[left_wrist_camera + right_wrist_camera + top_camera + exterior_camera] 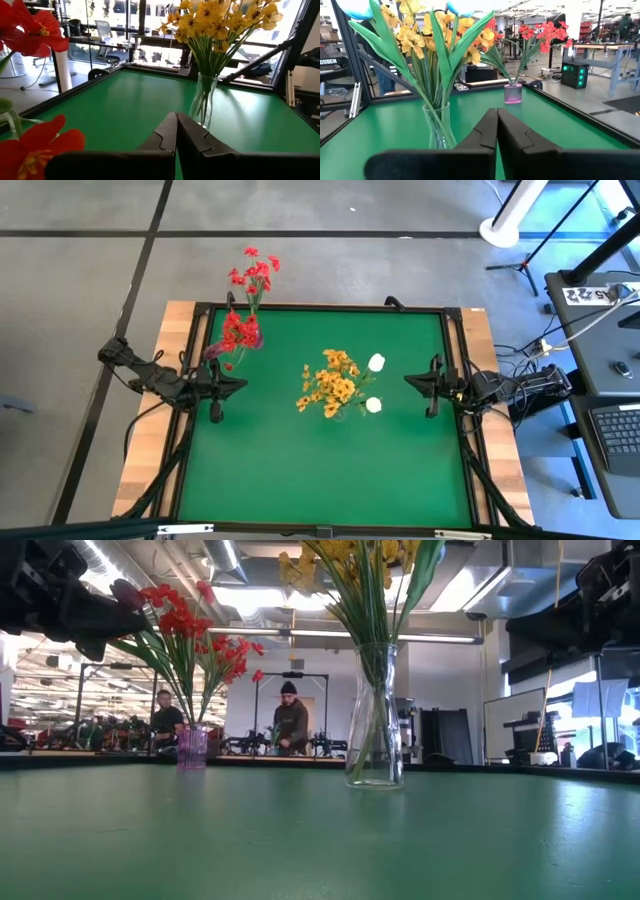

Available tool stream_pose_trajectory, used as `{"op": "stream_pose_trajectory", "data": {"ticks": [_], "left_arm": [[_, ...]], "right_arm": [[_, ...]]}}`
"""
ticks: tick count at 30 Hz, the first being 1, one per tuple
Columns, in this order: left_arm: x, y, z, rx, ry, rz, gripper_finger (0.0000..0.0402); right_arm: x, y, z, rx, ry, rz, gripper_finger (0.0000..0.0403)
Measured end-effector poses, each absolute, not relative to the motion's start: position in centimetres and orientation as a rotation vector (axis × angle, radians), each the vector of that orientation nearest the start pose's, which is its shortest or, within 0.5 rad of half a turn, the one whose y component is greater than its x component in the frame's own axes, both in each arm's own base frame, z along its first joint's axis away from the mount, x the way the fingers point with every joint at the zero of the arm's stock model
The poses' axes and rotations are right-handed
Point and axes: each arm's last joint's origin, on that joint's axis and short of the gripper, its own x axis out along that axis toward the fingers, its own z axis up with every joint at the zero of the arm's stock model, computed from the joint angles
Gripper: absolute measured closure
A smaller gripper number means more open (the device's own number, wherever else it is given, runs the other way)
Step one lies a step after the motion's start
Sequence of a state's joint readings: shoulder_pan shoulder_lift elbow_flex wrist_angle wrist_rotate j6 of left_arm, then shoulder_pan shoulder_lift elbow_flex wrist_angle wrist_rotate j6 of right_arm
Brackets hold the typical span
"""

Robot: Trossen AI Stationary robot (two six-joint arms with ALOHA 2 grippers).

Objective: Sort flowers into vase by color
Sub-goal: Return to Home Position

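A clear glass vase (375, 715) stands mid-table on the green mat, holding yellow-orange flowers (333, 383) and two white blooms (376, 362). A small purple vase (192, 746) at the mat's far left holds red flowers (248, 290); some lean out past the table's far edge. My left gripper (216, 412) waits shut at the left edge, level, nothing in it. My right gripper (432, 408) waits shut at the right edge, level, nothing in it. Both vases (513, 93) rest on their bases.
The green mat (320, 470) lies open toward the near edge. A black frame (320, 308) rims the mat. Beyond the far edge people stand in the room. A desk with a laptop (620, 430) stands to the right of the table.
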State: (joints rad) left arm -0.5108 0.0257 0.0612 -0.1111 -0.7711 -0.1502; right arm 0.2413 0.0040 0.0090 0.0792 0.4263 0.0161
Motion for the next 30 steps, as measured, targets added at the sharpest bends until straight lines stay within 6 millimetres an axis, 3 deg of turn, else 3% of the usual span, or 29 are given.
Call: {"op": "stream_pose_trajectory", "data": {"ticks": [30], "left_arm": [[8.58,-2.51,17.22,-0.108,0.041,0.261,0.0402]], "right_arm": [[9.47,1.11,17.32,0.047,-0.079,-0.18,0.0384]]}}
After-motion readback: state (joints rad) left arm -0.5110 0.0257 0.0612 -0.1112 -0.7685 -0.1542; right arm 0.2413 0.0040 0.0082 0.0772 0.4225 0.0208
